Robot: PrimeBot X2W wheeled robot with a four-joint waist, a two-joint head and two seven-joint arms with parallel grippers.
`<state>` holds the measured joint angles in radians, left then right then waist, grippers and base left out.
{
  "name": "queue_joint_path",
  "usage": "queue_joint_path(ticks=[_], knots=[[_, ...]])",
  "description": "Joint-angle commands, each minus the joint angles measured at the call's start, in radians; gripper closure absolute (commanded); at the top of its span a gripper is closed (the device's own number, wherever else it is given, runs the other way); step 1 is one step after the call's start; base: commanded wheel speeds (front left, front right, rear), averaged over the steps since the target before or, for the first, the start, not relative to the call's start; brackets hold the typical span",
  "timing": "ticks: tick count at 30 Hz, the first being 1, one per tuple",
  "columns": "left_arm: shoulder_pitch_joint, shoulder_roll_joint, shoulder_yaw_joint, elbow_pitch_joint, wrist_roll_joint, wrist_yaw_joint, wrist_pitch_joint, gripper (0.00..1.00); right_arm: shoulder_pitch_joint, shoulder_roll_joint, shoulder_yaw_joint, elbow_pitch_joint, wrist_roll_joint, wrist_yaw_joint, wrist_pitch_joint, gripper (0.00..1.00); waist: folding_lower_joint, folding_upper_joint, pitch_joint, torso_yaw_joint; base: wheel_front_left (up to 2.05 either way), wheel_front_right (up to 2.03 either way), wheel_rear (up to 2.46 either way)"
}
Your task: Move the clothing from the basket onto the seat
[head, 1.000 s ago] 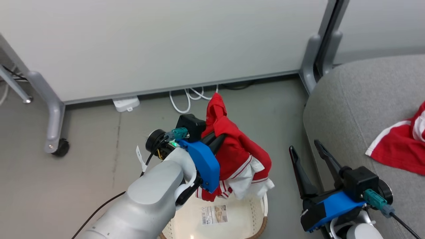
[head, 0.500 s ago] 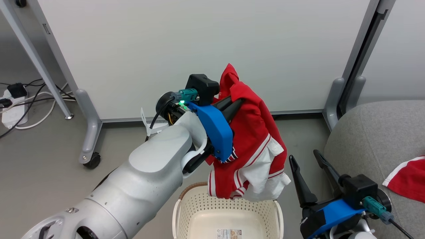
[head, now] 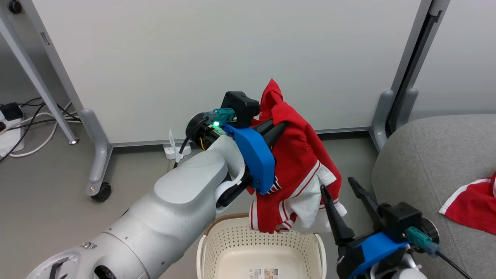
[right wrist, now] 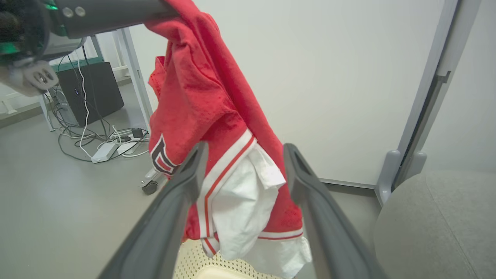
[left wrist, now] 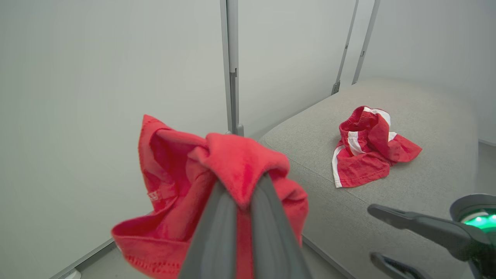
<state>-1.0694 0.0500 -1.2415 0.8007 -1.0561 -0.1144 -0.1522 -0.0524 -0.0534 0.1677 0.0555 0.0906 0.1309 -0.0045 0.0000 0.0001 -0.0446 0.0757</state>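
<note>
- The basket (head: 228,244) holds a label (head: 264,273); the jersey (head: 298,162) hangs just above its far rim.
- The left claw (head: 279,130) is clamped on the jersey; the right claw (head: 336,184) gapes, holding nothing, beside it.
- The left wrist view shows shorts (left wrist: 364,155) on the sofa (left wrist: 426,116); the right wrist view shows the jersey's letter print (right wrist: 161,157).

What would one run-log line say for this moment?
left gripper shut on red garment over basket | right gripper open near it | second garment on seat
</note>
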Motion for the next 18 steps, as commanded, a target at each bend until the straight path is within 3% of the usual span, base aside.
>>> queue_joint_path(ticks=[1,10,18], knots=[[-0.003,0.001,-0.005,-0.003,-0.007,-0.001,-0.005,1.0,-0.026,0.0,0.015,0.006,0.01,0.0,0.008,0.0,0.0,-0.0001,0.0,-0.002,0.0,0.0,0.0],[-0.007,0.001,-0.029,-0.019,0.001,0.003,-0.007,1.0,-0.212,-0.037,0.118,0.138,0.043,0.0,0.095,0.0,0.0,-0.0001,0.009,-0.002,0.0,0.0,0.0],[0.014,0.001,-0.037,-0.041,-0.007,0.001,-0.003,1.0,-0.379,-0.038,0.187,0.334,0.079,0.0,0.087,0.0,0.0,-0.0001,0.007,0.01,0.0,0.0,0.0]])
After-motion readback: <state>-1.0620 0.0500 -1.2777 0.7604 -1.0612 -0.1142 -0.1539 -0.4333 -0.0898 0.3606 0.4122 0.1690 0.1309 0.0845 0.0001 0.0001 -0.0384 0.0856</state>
